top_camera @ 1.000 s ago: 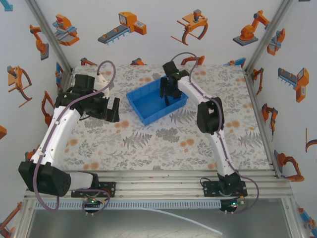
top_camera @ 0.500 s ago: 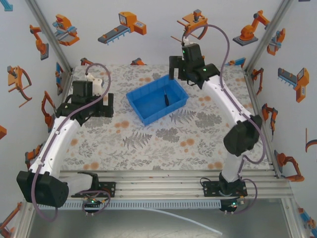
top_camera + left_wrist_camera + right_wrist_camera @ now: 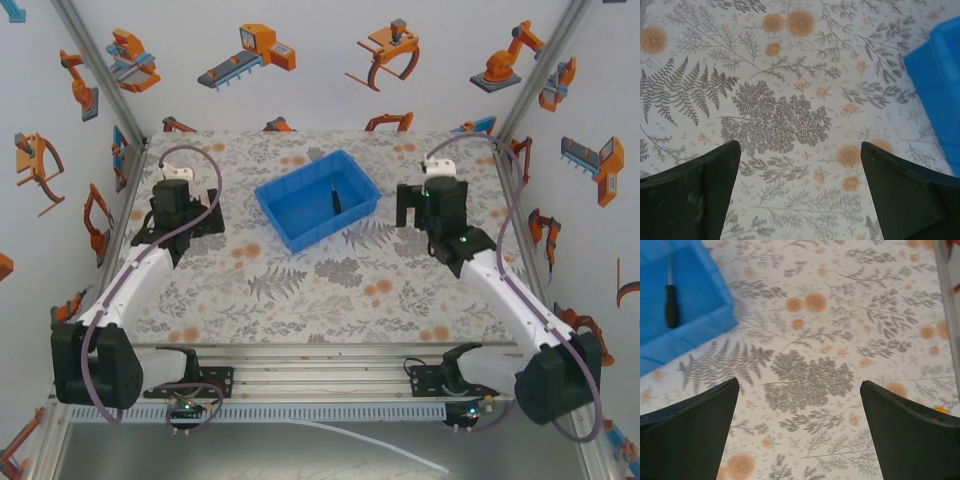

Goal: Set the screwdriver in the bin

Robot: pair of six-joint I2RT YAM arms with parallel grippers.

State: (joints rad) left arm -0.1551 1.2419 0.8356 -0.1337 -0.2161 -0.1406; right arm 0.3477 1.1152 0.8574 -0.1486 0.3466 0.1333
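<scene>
The screwdriver (image 3: 336,199) lies loose inside the blue bin (image 3: 297,213), black handle toward the near side; in the right wrist view the screwdriver (image 3: 671,305) rests on the floor of the bin (image 3: 700,322) at upper left. My right gripper (image 3: 412,214) hovers over the table to the right of the bin, open and empty (image 3: 797,430). My left gripper (image 3: 208,212) hangs left of the bin, also open with nothing between its fingers (image 3: 800,190); a corner of the bin (image 3: 940,85) shows at the right edge of its view.
The floral tablecloth (image 3: 330,280) covers the table. Aluminium frame posts (image 3: 515,210) run along the right and left sides, one rail (image 3: 950,305) showing in the right wrist view.
The right arm lifted away from the bin and swung back to its right, leaving the screwdriver inside. The left arm drew back toward the left.
</scene>
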